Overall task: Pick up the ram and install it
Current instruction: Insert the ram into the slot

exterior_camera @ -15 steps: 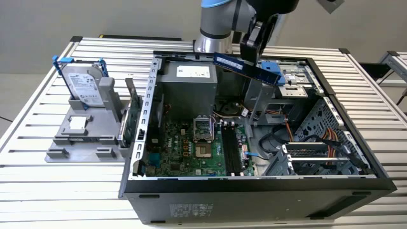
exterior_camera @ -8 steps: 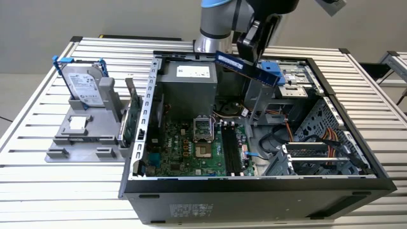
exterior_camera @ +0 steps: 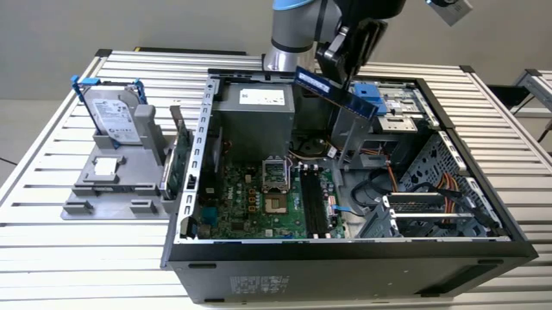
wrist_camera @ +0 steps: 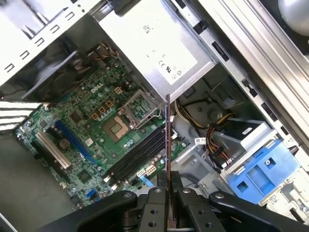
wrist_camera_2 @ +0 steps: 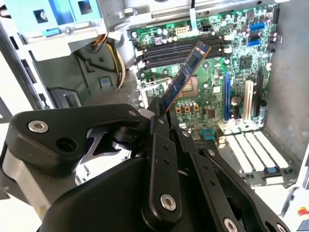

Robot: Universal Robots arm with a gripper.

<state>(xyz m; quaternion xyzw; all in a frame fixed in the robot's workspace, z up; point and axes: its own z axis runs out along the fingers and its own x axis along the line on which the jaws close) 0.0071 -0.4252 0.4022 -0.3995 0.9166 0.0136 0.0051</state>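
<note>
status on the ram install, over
Tool shut on ram. Ram held tilted above open case, over motherboard, not yet in memory slots. Nothing seen between ram and slots.

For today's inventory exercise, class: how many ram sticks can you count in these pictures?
1. The ram is clamped in the gripper, tilted above the open computer case. The memory slots on the motherboard look empty; more sticks could be hidden elsewhere.
</note>
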